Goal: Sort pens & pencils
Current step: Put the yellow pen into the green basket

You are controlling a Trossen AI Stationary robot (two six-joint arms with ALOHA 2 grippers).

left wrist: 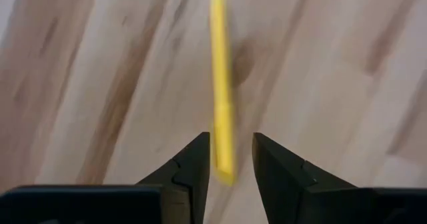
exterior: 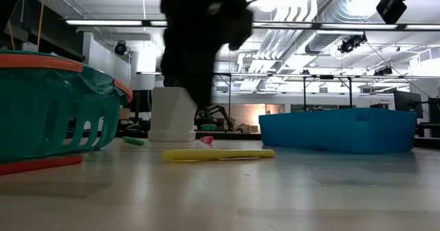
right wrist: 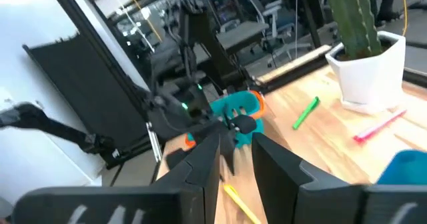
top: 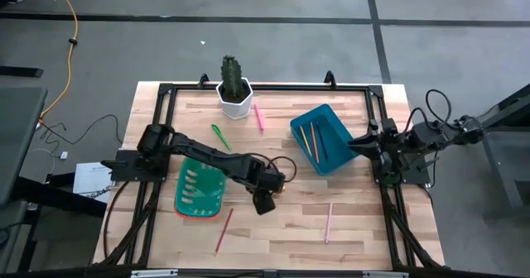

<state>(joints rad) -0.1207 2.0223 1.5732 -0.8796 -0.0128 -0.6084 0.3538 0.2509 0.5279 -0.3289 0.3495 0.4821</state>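
Yellow pen (left wrist: 221,111) lies flat on the table (top: 356,237); the left gripper (left wrist: 230,159) hovers above it, fingers part open, still to come down before closing. Right gripper (right wrist: 230,159) waits open beside the blue bin (top: 325,137).

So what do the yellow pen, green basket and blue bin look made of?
Yellow pen: probably plastic, going by its uniform bright colour and smooth barrel with a seam. Green basket: moulded plastic, glossy, with slotted walls and an orange rim. Blue bin: likely plastic too, with smooth, evenly coloured walls and a matte look.
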